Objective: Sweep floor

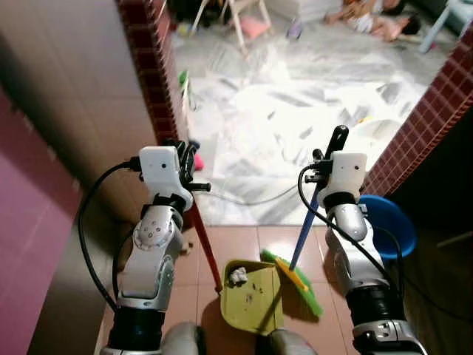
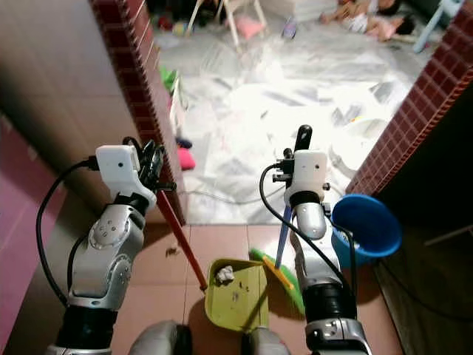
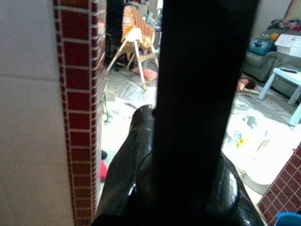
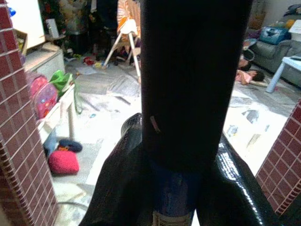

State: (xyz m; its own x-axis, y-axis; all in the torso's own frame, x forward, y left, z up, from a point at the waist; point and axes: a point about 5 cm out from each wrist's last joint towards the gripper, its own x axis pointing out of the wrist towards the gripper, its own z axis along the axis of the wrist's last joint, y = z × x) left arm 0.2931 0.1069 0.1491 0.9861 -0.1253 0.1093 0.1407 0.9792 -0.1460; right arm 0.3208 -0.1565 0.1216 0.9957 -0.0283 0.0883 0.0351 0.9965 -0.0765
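A yellow-green dustpan [image 1: 255, 299] lies on the brown tiles with a crumpled white scrap [image 1: 237, 276] inside it. Its long red handle [image 1: 205, 244] rises to my left gripper [image 1: 182, 157], which is shut on it. A green and yellow broom head [image 1: 297, 282] rests on the floor against the dustpan's right side. The broom's blue handle [image 1: 304, 233] with a black top grip [image 4: 188, 84] runs up through my right gripper [image 1: 319, 168], shut around it. In the left wrist view the dustpan's handle [image 3: 202, 94] stands dark between the fingers [image 3: 127, 165].
A red brick pillar [image 1: 159, 81] stands close on the left and a brick wall [image 1: 429, 118] on the right. A blue bucket [image 1: 390, 222] sits by my right arm. Beyond lies a white marble floor [image 1: 281, 111] with a cable [image 1: 244, 200], toys, a chair [image 1: 244, 18] and a person lying far back [image 1: 369, 22].
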